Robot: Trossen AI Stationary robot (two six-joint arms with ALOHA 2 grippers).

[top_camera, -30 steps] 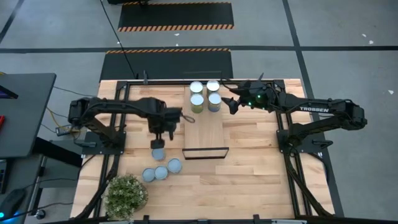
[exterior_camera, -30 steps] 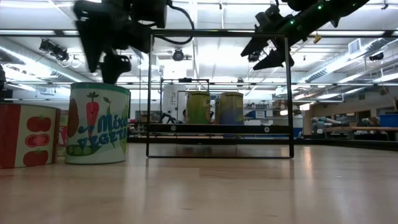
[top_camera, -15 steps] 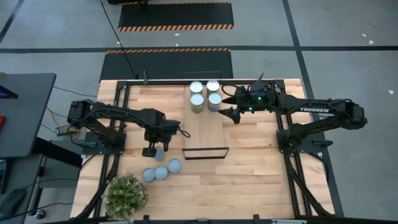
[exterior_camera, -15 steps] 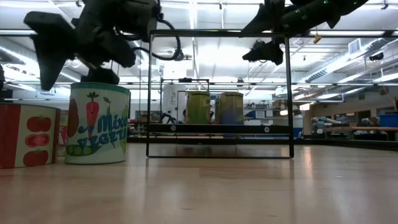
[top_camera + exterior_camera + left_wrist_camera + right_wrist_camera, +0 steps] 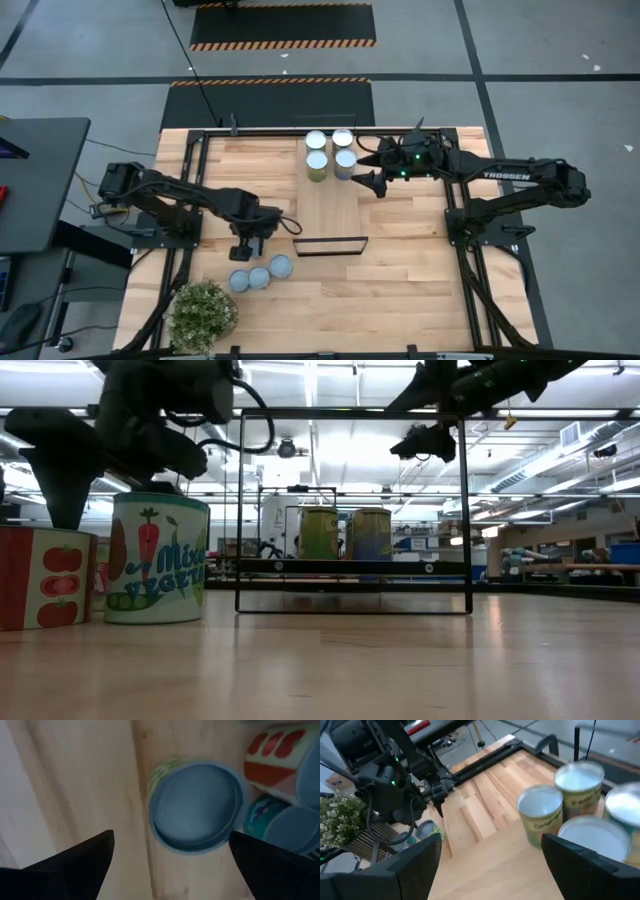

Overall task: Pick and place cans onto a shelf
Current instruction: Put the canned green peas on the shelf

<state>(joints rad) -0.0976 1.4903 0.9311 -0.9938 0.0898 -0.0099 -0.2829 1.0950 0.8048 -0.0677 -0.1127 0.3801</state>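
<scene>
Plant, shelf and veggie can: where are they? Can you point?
plant (image 5: pixel 203 313), high view, middle of its leafy top.
shelf (image 5: pixel 330 205), high view, bare wood in the board's middle.
veggie can (image 5: pixel 157 560), low view, front of its label.

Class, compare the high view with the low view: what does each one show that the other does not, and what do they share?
Only the high view shows the potted plant, the round can tops, and four cans grouped on the shelf. Only the low view shows the printed labels, such as the mixed vegetables can and the tomato can, plus the ceiling lights. Both show the shelf's black frame, the open left gripper above a table can, and the open right gripper.
</scene>
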